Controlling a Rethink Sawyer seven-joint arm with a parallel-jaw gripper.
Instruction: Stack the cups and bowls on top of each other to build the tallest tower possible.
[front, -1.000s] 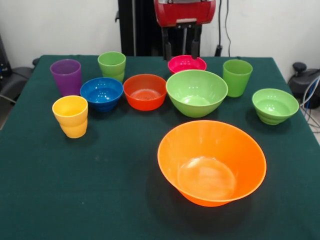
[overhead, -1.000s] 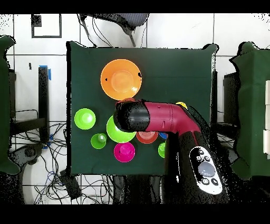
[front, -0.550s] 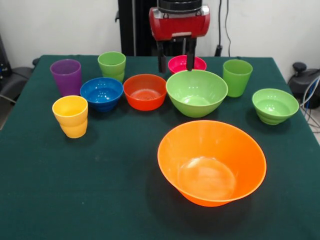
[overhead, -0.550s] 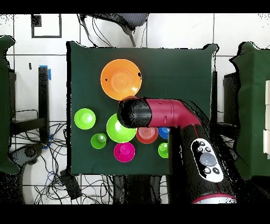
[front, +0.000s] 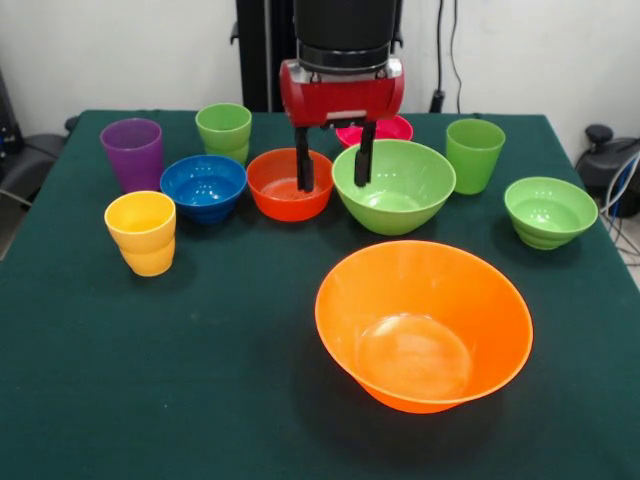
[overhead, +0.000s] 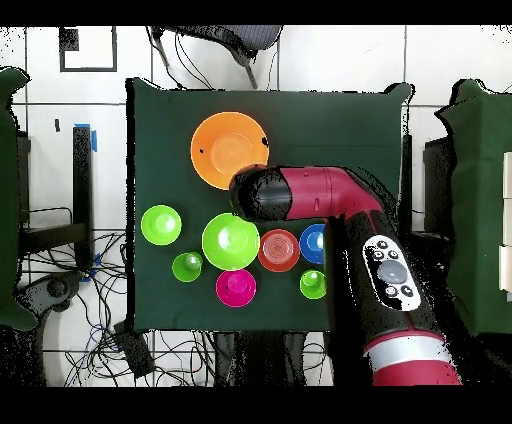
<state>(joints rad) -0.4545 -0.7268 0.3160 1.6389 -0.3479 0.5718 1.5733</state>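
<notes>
Ten plastic pieces sit unstacked on a dark green table (front: 200, 400), with the huge orange bowl (front: 424, 325) alone at lower right of the front view and no tower built. Across the upper half run a purple cup (front: 132, 152), blue bowl (front: 203, 186), red-orange bowl (front: 283, 190), large green bowl (front: 400, 185), green cup (front: 474, 153) and small green bowl (front: 549, 211); a yellow cup (front: 146, 232) sits at left. The gripper (front: 334, 166) hangs at upper centre, fingers apart and empty, one in front of the red-orange bowl and one in front of the large green bowl's rim.

The huge orange bowl (front: 424, 325) is glossy, smooth plastic, catching light inside. Behind it, the large light green bowl (front: 394, 185) shines likewise. The yellow cup (front: 143, 232) looks ribbed. The table (front: 180, 380) wears matt dark green cloth.
</notes>
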